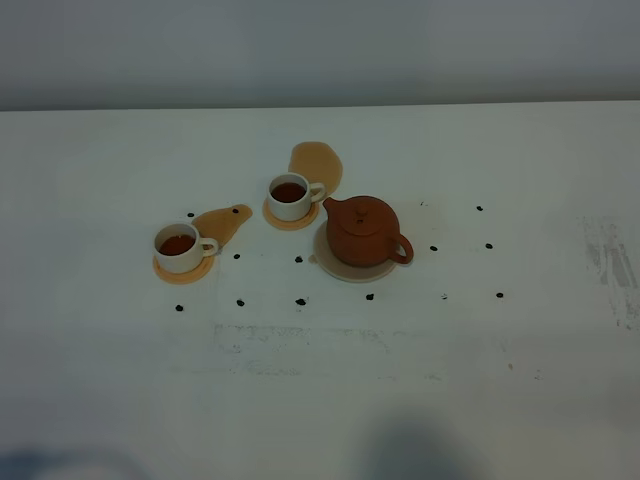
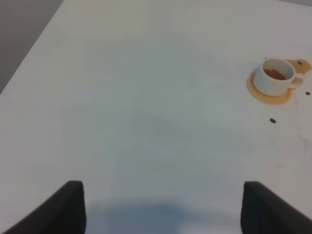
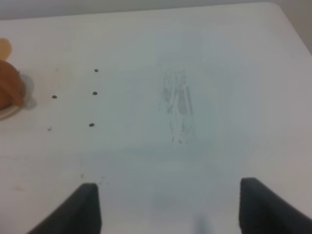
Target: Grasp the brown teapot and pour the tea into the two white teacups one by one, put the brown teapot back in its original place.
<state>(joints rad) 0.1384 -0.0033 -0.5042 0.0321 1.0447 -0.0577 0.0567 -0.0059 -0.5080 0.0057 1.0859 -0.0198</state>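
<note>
The brown teapot (image 1: 365, 231) stands upright on the pale beige trivet (image 1: 341, 270), its original place, right of the table's middle. One white teacup (image 1: 290, 196) sits on an orange-tan coaster (image 1: 288, 221) just left of the pot. The other teacup (image 1: 180, 247) sits further left on its coaster (image 1: 185, 272). Both hold dark tea. Neither gripper shows in the high view. My left gripper (image 2: 163, 214) is open over bare table, far from a teacup (image 2: 275, 77). My right gripper (image 3: 170, 209) is open, with only the teapot's edge (image 3: 7, 87) in its view.
Two tan patches lie on the white table (image 1: 520, 380), one behind the nearer cup (image 1: 316, 161) and one beside the left cup (image 1: 225, 220). Several small black marks (image 1: 300, 301) dot the surface around the set. A scuffed grey smear (image 3: 178, 105) lies at the table's right side.
</note>
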